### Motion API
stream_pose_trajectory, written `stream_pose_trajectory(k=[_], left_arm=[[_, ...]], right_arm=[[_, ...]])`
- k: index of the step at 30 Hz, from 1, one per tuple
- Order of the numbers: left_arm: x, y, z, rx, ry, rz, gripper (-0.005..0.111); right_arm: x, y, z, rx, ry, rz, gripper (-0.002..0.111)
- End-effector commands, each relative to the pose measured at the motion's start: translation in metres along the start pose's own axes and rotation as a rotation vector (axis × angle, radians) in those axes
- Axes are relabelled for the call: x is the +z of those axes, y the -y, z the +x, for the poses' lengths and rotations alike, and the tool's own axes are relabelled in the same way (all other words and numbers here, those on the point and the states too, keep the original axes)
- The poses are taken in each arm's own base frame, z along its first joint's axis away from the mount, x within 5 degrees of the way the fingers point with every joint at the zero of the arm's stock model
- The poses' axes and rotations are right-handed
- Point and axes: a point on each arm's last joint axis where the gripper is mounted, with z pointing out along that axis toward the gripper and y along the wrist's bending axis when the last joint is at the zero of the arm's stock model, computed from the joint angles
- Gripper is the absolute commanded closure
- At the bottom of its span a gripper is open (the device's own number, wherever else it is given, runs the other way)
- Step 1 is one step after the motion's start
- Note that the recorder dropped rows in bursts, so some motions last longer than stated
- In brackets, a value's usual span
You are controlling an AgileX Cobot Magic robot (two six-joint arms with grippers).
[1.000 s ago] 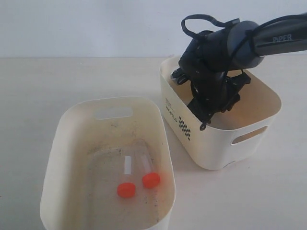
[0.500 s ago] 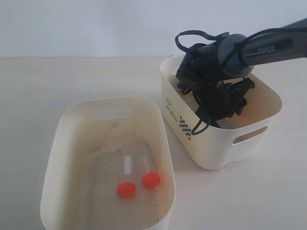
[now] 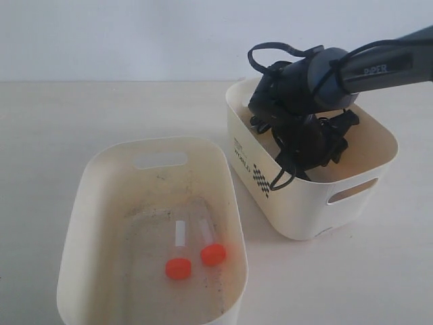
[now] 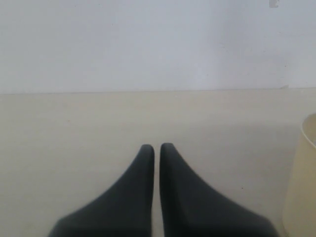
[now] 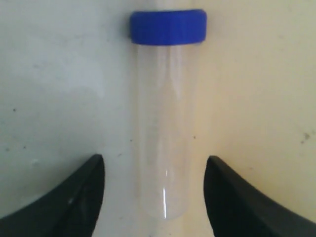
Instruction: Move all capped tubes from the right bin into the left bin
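My right gripper [image 5: 155, 165] is down inside the right bin [image 3: 308, 210], jaws open on either side of a clear blue-capped tube [image 5: 165, 123] that lies on the bin floor, a gap showing on each side. In the exterior view the arm hides that tube. Two orange-capped tubes [image 3: 179, 261] [image 3: 211, 247] lie on the speckled floor of the left bin [image 3: 152, 159]. My left gripper [image 4: 156, 148] is shut, empty, well above bare table.
The two bins stand close together on a pale tabletop, the right one's checkered side facing the left bin. A cream bin edge [image 4: 301, 187] shows beside my left gripper. A plain wall rises behind the table.
My right arm has sunk deeper into the right bin and shifted slightly left over the last second, then slowed. The tubes in the left bin have not moved.
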Motion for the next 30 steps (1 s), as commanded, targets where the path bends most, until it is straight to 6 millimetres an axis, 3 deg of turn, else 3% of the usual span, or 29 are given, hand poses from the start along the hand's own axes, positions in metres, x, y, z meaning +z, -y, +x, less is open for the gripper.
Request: stream_pose_trajectory(k=[1,9,13,17,18,22,30], left_arm=[[0.0000,0.0001,-0.0017,-0.016,0.007,0.001,0.102],[0.0000,0.0001,-0.0017,-0.016,0.007,0.001,0.102],[0.0000,0.0001,-0.0017,-0.016,0.007,0.001,0.102],[0.0000,0.0001,-0.0017,-0.016,0.007,0.001,0.102],[0.0000,0.0001,-0.0017,-0.016,0.007,0.001,0.102],[0.0000,0.0001,-0.0017,-0.016,0.007,0.001,0.102],[0.0000,0.0001,-0.0017,-0.016,0.007,0.001,0.102]], right_arm=[[0.0064,-0.0108,0.0007,0.006,-0.007,-0.086,0.050],[0.0057,-0.0168,0.0015,0.004,-0.016,-0.152,0.051],[0.0058,-0.0160,0.0011,-0.004,-0.011,-0.143,0.074],[0.0059,-0.0156,-0.0001,-0.011,0.002,-0.138,0.074],[0.0059,-0.0156,-0.0001,-0.011,0.003,-0.138,0.072],[0.0054,-0.0142,0.0003,-0.023,-0.001,-0.127,0.042],[0.0058,-0.0086,0.0042,-0.050,-0.043,-0.067,0.039]])
